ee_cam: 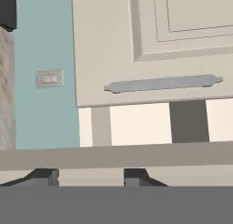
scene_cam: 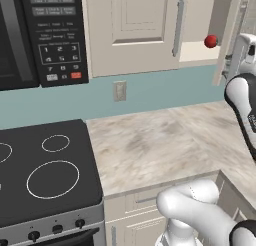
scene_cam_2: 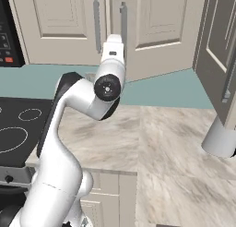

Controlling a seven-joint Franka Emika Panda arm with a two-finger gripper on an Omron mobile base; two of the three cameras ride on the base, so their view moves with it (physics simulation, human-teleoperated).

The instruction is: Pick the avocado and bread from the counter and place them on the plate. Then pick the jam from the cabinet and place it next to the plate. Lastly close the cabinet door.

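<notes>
Gripper [ee_cam: 91, 177] is reading as open and empty; the two dark tips are rising at 6 o'clock of the hand view with nothing between them. Jam [scene_cam: 211, 41] is sitting inside the open cabinet [scene_cam: 197, 52], on its pale floor near the front lip; in the left base view it is lying at roughly 9 o'clock from the white hand, close beside it but apart, not touching. The jar is looking round, so I am noting no long axis worth aligning to and cannot tell which way it is facing; it is apparently standing upright. Cabinet door [scene_cam_2: 221, 50] is standing swung open at 1 o'clock of the right base view, its long axis vertical. In the hand view the silver bar handle [ee_cam: 164, 83] of the neighbouring shut door is running 9-to-3, so I am judging the hand rolled about a quarter turn; the lit cabinet interior is showing as a strip just below it. Counter [scene_cam: 165, 140] is lying well below, at 6 o'clock of the cabinet. Judgement: the jaws are already spread, so the hand is needing to travel toward 9 o'clock to bracket the jar from the front.
</notes>
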